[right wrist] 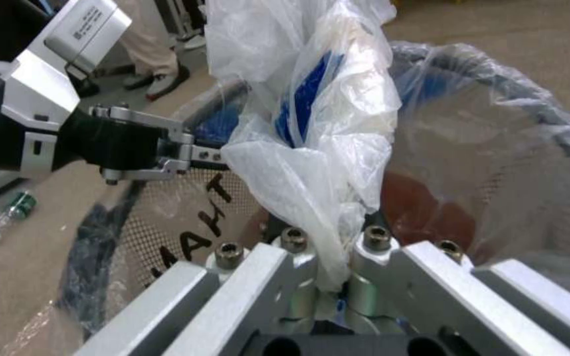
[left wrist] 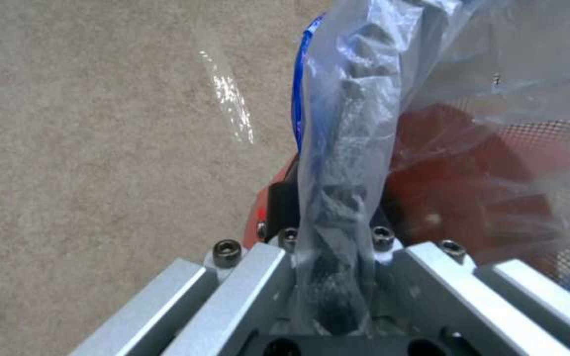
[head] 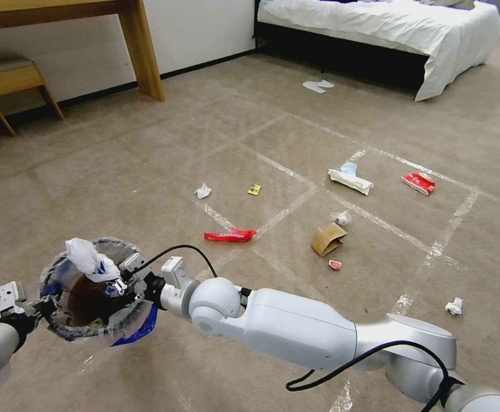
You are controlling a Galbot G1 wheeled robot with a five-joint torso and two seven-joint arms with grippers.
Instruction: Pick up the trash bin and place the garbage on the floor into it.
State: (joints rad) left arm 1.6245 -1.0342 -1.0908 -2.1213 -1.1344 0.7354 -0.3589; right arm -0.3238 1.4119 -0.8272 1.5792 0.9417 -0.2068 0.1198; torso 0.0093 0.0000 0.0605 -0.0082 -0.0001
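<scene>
Holding the trash bin (head: 92, 292) aloft, the left gripper (head: 43, 306) pinches its rim; opposite, the right gripper (head: 125, 278) clamps a white plastic wad (head: 90, 257) over the mouth; depositing seems underway; next, those jaws must open above the opening.

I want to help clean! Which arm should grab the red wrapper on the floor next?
Probably the right. The left end effector holds up the trash bin by its rim. The right end effector pinches only crumpled white plastic over it, and the red wrapper lies nearer that arm.
</scene>
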